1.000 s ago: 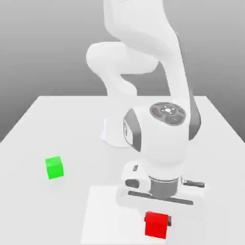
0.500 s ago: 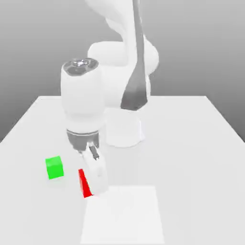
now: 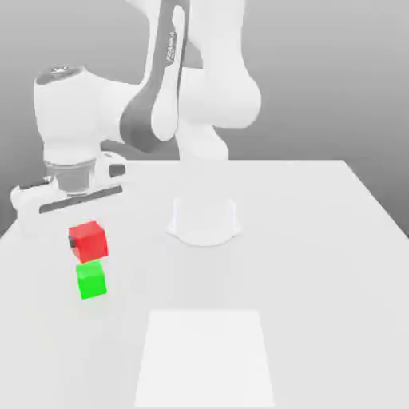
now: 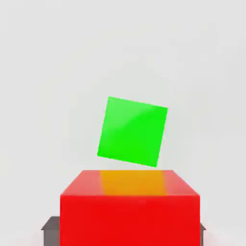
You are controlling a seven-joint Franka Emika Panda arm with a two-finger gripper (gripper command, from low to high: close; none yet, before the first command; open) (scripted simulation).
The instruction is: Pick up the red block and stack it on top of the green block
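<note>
The red block (image 3: 88, 240) hangs in the air at the exterior view's left, with my gripper (image 3: 86, 236) shut on it. Directly below it, the green block (image 3: 92, 280) rests on the white table; a small gap may separate the two cubes, though I cannot tell if they touch. Through the hand view the red block (image 4: 129, 206) fills the near part and the green block (image 4: 132, 131) lies on the table beyond it, slightly rotated relative to the red one. Dark finger tips (image 4: 50, 225) show at either side of the red block.
The white table (image 3: 319, 264) carries the arm's round base (image 3: 204, 220) at its middle. A lighter square patch (image 3: 205, 355) lies on the tabletop near the front edge.
The arm has swung from the front right across to the exterior view's left, carrying the red block from over the square patch up to a spot above the green block.
</note>
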